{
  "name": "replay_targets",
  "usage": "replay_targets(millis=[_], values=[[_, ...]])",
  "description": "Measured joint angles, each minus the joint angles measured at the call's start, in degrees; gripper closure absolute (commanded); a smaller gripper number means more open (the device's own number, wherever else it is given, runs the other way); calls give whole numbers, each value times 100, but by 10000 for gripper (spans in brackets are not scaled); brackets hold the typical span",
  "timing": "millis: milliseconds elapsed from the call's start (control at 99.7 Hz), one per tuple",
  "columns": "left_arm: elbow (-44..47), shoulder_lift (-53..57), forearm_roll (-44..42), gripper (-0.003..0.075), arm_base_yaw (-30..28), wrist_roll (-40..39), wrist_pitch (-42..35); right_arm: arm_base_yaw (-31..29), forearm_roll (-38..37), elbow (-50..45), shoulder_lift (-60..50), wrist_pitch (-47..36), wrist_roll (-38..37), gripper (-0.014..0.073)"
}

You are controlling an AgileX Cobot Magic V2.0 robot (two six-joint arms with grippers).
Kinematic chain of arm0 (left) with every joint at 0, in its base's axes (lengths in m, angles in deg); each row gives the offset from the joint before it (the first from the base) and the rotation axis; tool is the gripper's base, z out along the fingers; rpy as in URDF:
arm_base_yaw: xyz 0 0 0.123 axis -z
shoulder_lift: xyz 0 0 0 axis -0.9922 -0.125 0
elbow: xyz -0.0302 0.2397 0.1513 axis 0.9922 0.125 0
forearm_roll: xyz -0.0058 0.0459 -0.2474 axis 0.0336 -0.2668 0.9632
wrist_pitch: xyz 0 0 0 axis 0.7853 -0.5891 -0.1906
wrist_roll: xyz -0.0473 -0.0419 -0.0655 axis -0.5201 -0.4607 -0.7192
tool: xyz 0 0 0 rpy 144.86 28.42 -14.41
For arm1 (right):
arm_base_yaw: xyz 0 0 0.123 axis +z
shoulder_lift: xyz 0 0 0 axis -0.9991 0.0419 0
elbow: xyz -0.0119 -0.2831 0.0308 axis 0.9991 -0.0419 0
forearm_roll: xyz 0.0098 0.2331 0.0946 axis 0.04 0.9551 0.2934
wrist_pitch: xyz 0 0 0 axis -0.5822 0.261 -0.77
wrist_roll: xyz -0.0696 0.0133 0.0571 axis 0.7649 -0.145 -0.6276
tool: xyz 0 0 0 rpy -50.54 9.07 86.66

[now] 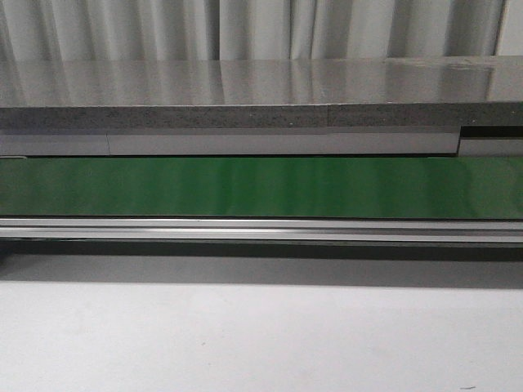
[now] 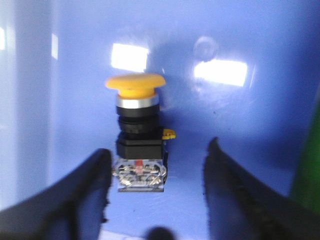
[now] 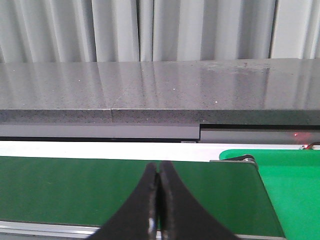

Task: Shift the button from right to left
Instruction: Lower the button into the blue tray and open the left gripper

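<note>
1. The green belt (image 1: pixel 261 188) runs across, beside the grey worktop (image 1: pixel 245 82).
2. The left tool (image 2: pixel 156 195) stands wide; the button (image 2: pixel 137 135) rests on its side on a blue surface (image 2: pixel 250 125), near its left finger.
3. The right tool (image 3: pixel 159 200) is closed, holding nothing.

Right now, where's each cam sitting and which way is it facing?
Front: fixed, facing forward over the long green conveyor belt; no robot parts visible.
Left wrist: over a blue glossy surface, on the yellow-capped black push-button; open left gripper.
Right wrist: low over the belt, toward grey curtains; shut right gripper.
Front and right wrist share the belt.
</note>
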State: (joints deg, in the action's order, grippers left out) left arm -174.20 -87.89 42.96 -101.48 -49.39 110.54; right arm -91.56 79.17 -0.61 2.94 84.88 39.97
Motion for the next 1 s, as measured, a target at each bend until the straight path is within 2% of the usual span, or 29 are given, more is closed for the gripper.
replay_targets(millis=[50, 120, 452, 582, 1003], values=[[0, 210, 25, 634, 0, -24, -13, 0, 0, 0, 0, 0, -12, 659], [0, 536, 129, 739, 0, -39, -13, 0, 0, 0, 0, 0, -12, 659], [0, 1914, 1176, 741, 10, -64, -63, 0, 0, 0, 0, 0, -10, 659], [9, 2311, 1290, 741, 175, -67, -100, 0, 0, 0, 0, 0, -10, 659], [144, 3166, 1368, 741, 1696, -79, -297, 0, 0, 0, 0, 0, -10, 659]])
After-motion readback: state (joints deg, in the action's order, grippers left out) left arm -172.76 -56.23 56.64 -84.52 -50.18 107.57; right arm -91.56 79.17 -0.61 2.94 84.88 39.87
